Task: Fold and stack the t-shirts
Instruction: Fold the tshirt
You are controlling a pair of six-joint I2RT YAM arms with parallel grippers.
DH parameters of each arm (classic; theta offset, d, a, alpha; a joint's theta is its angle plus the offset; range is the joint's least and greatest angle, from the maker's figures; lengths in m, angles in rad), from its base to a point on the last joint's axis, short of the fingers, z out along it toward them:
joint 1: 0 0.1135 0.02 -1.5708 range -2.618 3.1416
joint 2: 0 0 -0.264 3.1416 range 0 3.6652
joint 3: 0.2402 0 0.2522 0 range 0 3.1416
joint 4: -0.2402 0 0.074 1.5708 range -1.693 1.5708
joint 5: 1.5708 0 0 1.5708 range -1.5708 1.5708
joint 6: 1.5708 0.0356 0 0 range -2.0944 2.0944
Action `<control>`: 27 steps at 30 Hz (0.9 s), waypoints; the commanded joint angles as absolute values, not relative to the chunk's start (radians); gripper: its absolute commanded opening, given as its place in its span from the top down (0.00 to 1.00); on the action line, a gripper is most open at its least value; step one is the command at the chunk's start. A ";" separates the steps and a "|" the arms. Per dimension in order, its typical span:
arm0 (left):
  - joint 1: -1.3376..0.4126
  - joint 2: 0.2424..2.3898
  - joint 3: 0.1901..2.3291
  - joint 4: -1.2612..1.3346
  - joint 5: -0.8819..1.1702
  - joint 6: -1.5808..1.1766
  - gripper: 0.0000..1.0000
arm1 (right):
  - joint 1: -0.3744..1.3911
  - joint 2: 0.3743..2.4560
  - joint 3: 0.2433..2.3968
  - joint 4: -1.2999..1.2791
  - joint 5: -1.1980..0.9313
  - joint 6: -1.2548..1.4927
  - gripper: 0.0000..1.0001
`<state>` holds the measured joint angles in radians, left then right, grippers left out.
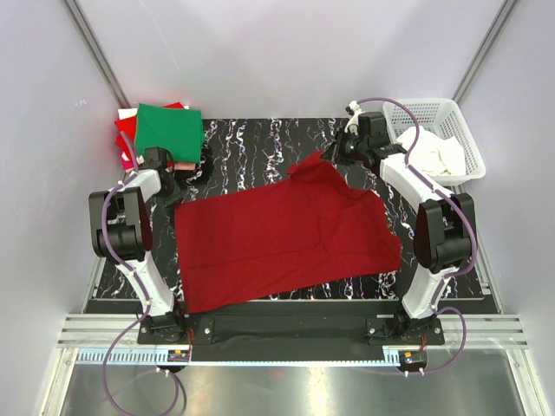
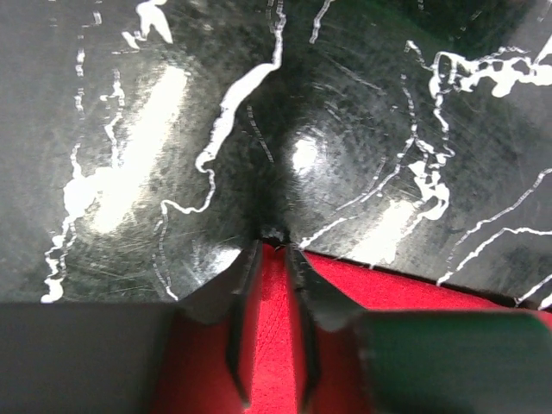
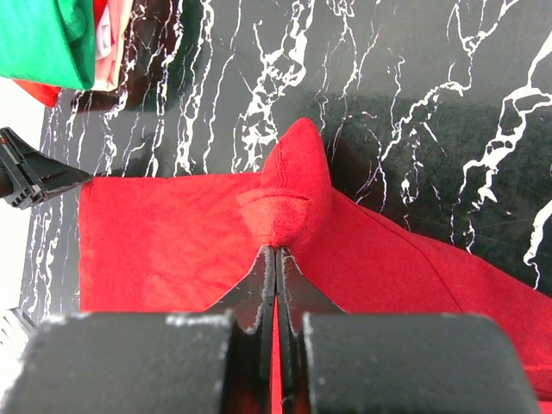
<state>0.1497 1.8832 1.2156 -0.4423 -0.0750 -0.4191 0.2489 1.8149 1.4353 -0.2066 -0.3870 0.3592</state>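
**Item 1.** Dark crimson t-shirt point(image 1: 277, 238): laid open across the middle of the black marbled surface point(image 1: 251, 143), its long sides running slantwise from the near left corner towards the right edge. Its far right part is drawn up into a peak.

**Item 2.** Right gripper point(image 3: 276, 252): pressed together on that peak, with a fold of crimson cloth pinched between the fingers and raised off the surface.

**Item 3.** Left gripper point(image 2: 274, 241): set low at the shirt's far left corner, tips at the cloth's edge. The fingers are a narrow gap apart and red cloth is seen in the gap. Whether the cloth is clamped cannot be told.

**Item 4.** Folded stack at the far left corner of the surface: green t-shirt point(image 1: 169, 130) on top, bright red t-shirt point(image 1: 124, 139) and pale pink t-shirt point(image 3: 112, 47) showing beneath it.

**Item 5.** White lattice basket point(image 1: 468, 143): placed beyond the far right corner, with white cloth point(image 1: 429, 152) in it.
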 commanded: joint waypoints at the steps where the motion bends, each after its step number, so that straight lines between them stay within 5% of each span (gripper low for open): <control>1: 0.147 1.895 1.201 -0.399 -0.043 -0.426 0.82 | 0.241 1.784 1.425 -0.178 -0.391 0.342 1.00; 6: 0.135 1.870 1.196 -0.403 -0.058 -0.414 1.00 | 0.233 1.786 1.417 -0.178 -0.390 0.344 1.00; 27: 0.127 1.861 1.548 -0.606 0.058 -0.357 1.00 | 0.118 1.980 1.796 -0.308 -0.428 0.404 1.00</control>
